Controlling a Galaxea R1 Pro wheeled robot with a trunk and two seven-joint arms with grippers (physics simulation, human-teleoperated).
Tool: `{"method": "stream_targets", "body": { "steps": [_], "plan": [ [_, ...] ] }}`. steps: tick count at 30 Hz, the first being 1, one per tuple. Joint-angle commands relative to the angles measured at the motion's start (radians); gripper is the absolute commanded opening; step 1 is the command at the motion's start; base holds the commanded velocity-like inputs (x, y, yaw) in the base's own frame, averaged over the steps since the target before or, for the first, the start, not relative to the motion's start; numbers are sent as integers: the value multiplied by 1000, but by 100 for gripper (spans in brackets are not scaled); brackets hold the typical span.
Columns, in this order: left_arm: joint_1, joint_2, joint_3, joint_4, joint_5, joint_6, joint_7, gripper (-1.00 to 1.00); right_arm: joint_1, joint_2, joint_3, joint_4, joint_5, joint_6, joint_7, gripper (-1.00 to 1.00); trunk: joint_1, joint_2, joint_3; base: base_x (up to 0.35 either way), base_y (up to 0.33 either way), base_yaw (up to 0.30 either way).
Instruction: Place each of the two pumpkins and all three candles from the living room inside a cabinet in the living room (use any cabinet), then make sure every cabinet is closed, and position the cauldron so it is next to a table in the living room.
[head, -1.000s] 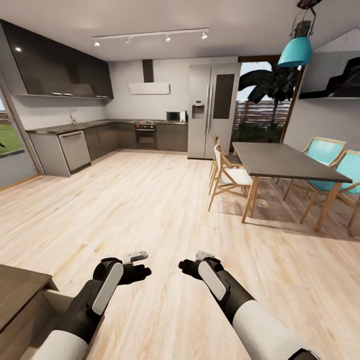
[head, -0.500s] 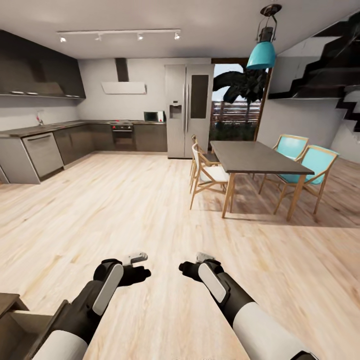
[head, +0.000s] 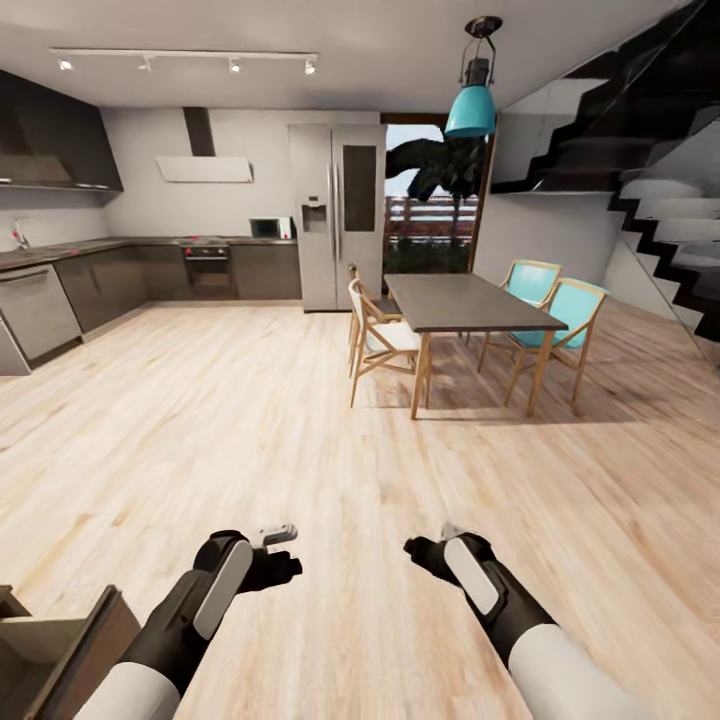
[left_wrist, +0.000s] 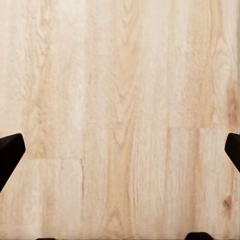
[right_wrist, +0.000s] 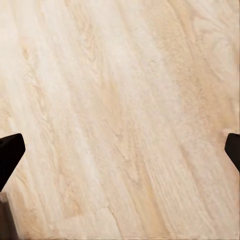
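I am facing a kitchen and dining area over light plank floor. At the bottom left of the head view a corner of the dark-brown cabinet (head: 88, 640) shows, with a pale wood compartment standing open. My left gripper (head: 283, 563) hovers over bare floor just right of it, open and empty. My right gripper (head: 425, 553) is also open over bare floor. In each wrist view the black fingertips (left_wrist: 10, 156) (right_wrist: 10, 155) sit wide apart with only planks between them. The pumpkins, candles and cauldron are out of view.
A grey dining table (head: 465, 302) with wooden chairs (head: 380, 340) and teal chairs (head: 560, 310) stands ahead to the right. Grey kitchen units (head: 60, 290) and a fridge (head: 335, 215) line the back. A dark staircase (head: 660, 220) rises at the right. Wide floor lies in between.
The whole view has swung to the right: kitchen units slid left and the staircase came in. My right arm now sits further right and lower in the picture. Both grippers stay open.
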Motion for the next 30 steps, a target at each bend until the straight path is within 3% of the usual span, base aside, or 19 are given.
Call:
{"method": "stream_targets", "body": {
  "steps": [1, 5, 8, 15, 21, 24, 30],
  "plan": [
    [0, -1, -1, 0, 0, 0, 0, 100, 6, -2, -9, 0, 0, -1, 0, 100, 0, 0, -1, -277, 0, -149],
    [0, -3, -3, 2, 0, -1, 1, 100, 35, -16, -83, -1, 0, 3, 0, 100, 0, 0, -8, -232, -13, -137],
    [0, -3, -4, 4, 0, -2, 2, 100, 40, -24, -109, -1, 0, 6, 0, 100, 0, 0, -12, -121, -59, -105],
    [0, -3, -3, 23, 2, -57, 4, 100, 42, -32, -123, 3, -2, 6, 1, 100, 0, 0, -23, 9, -157, -91],
    [0, -4, -2, 30, 3, -65, 8, 100, 48, -85, -126, 9, -3, 6, 3, 100, 0, 0, -33, 128, -230, -92],
    [0, -4, -4, 38, 2, -66, 9, 100, 50, -94, -126, 11, -3, 6, 3, 100, 0, 0, -38, 163, -263, -93],
    [0, -4, -49, 49, 0, -70, 11, 100, 51, -101, -147, 18, -2, 3, 2, 100, 0, 0, -46, 175, -280, -67]
  ]
}}
